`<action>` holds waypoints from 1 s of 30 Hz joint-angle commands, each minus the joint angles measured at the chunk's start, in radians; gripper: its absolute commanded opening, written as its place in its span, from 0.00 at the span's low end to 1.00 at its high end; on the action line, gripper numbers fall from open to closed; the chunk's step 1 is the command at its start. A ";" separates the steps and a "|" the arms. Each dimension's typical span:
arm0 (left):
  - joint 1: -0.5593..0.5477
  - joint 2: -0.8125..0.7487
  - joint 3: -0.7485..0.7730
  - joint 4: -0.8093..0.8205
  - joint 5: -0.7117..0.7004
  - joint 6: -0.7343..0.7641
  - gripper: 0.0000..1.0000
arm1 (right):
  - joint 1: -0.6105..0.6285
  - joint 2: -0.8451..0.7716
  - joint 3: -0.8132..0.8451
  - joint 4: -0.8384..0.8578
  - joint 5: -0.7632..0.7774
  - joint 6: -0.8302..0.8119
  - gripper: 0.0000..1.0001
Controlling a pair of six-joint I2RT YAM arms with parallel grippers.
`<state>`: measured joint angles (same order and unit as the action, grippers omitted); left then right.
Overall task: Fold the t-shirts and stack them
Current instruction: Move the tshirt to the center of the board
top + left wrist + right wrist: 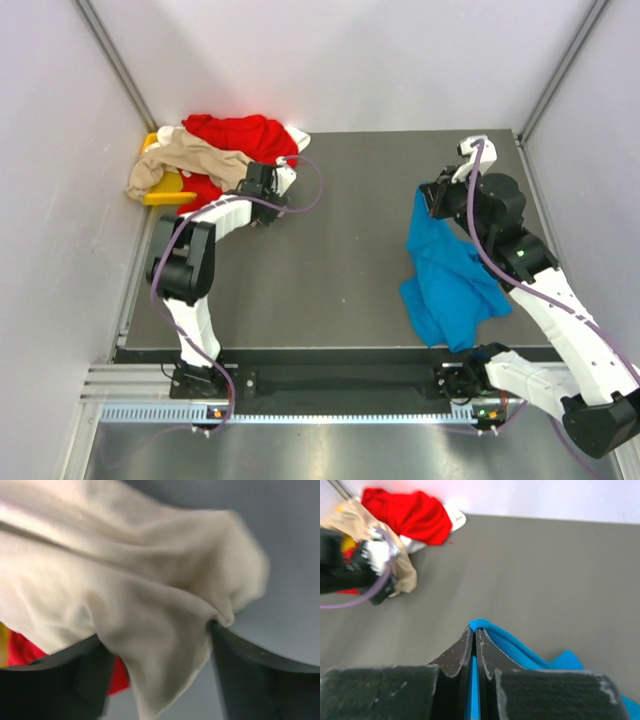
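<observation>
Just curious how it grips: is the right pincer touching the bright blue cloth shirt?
Touching. The right wrist view shows the right pincer shut on a fold of the bright blue cloth shirt.

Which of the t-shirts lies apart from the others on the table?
The blue t-shirt, alone on the right, pinched by the right end effector. The red t-shirt, the beige t-shirt and a white one are heaped at the far left corner.

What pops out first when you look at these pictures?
The bright blue t-shirt pinched in the shut right end effector, on the right of the table. Then the heap in the far left corner: a red t-shirt and a beige t-shirt, with the left end effector reaching into it.
</observation>
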<state>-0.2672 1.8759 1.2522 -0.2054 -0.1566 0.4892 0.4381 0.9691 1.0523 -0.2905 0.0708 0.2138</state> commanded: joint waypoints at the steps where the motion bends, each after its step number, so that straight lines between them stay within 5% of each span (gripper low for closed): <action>1: 0.002 0.060 0.041 0.226 -0.234 0.075 0.71 | -0.018 -0.021 0.015 0.108 -0.048 0.032 0.00; 4: 0.000 0.078 0.044 0.322 -0.325 0.100 0.04 | -0.022 -0.024 -0.001 0.125 -0.063 0.041 0.00; 9: 0.075 0.008 0.119 0.472 -0.408 0.092 0.00 | -0.030 0.005 -0.015 0.148 -0.101 0.071 0.00; 16: 0.345 0.074 0.469 0.255 -0.298 -0.106 0.00 | 0.048 0.150 0.064 0.235 -0.218 0.133 0.00; 17: 0.355 0.074 0.461 0.226 -0.240 -0.104 0.04 | 0.071 0.172 0.081 0.243 -0.213 0.127 0.00; 19: 0.361 0.045 0.391 0.149 -0.106 -0.081 0.36 | 0.137 0.253 0.121 0.276 -0.220 0.124 0.00; 20: 0.361 0.013 0.365 0.130 0.026 -0.063 0.84 | 0.161 0.287 0.136 0.283 -0.226 0.127 0.00; 21: 0.359 -0.001 0.334 0.127 0.073 -0.061 0.99 | 0.207 0.363 0.155 0.283 -0.242 0.131 0.00; 24: 0.373 -0.008 0.322 0.048 0.060 -0.132 0.99 | 0.327 0.556 0.282 0.227 -0.328 0.096 0.11; 25: 0.382 -0.004 0.361 0.006 0.069 -0.164 0.99 | 0.361 0.612 0.402 0.167 -0.365 0.066 0.21; 26: 0.399 -0.015 0.371 -0.058 0.137 -0.231 0.99 | 0.393 0.667 0.478 0.090 -0.397 0.024 0.43; 27: 0.425 -0.029 0.369 -0.075 0.196 -0.259 0.99 | 0.448 0.748 0.602 -0.061 -0.413 -0.055 0.52; 30: 0.441 -0.118 0.300 -0.094 0.346 -0.304 0.99 | 0.478 0.729 0.620 -0.131 -0.369 -0.099 0.74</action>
<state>0.1310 1.8744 1.5826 -0.2314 -0.0067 0.2882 0.8673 1.7500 1.6093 -0.2604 -0.2531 0.2176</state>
